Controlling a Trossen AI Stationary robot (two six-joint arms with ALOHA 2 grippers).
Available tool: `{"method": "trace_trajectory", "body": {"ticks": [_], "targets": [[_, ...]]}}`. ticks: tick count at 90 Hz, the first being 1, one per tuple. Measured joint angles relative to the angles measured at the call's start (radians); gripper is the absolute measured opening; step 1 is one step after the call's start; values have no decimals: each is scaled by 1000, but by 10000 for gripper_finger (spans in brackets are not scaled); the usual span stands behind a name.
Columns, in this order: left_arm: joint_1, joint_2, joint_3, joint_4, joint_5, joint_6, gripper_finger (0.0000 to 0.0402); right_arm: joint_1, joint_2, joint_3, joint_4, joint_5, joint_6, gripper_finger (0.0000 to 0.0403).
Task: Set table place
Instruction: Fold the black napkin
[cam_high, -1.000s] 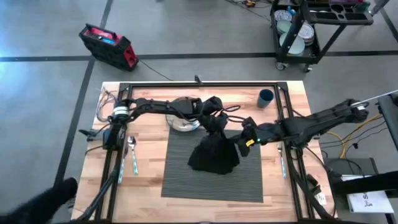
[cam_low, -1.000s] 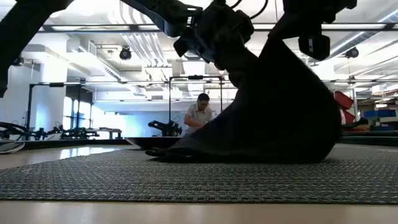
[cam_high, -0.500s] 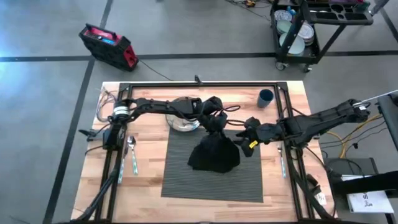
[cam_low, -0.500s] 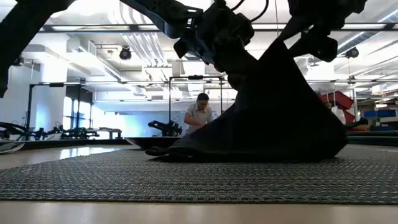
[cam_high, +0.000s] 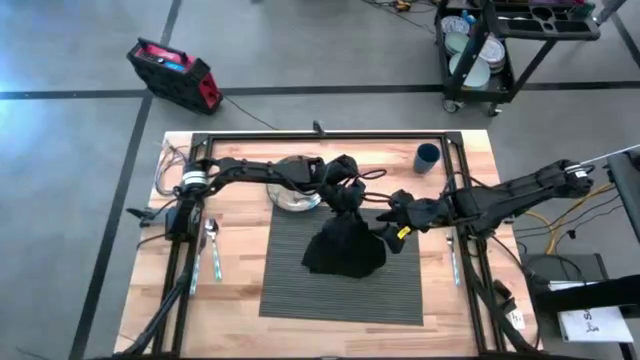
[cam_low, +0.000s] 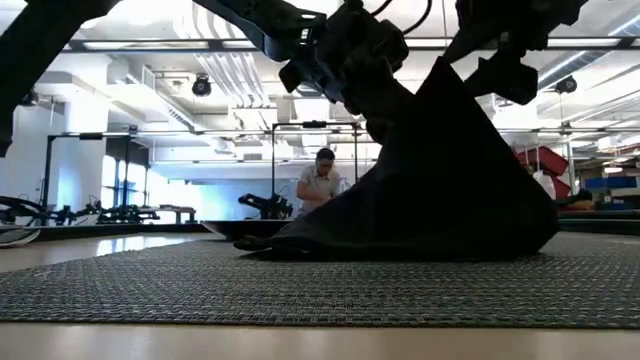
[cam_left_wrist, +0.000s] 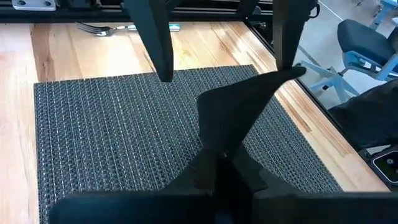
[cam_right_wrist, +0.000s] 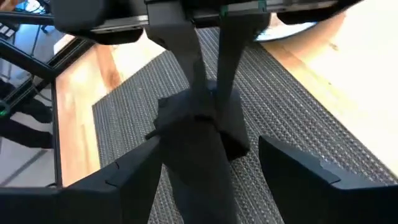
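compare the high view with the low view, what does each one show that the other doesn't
Only the high view shows the plate, the blue cup and the spoon. Only the low view shows a person in the room behind. Both show the black napkin lifted into a peak over the placemat, the left gripper pinching its top, the right gripper beside it.

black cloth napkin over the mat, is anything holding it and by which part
The left gripper pinches the black cloth napkin by its raised top, lower folds resting on the ribbed dark grey placemat. The right gripper, open, is beside it.
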Motion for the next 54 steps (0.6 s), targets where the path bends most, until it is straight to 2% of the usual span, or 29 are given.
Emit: {"method": "trace_trajectory", "body": {"ticks": [54], "targets": [[2, 0, 0, -48, -3, 11, 0, -2, 21, 15, 20, -6, -1, 221]]}}
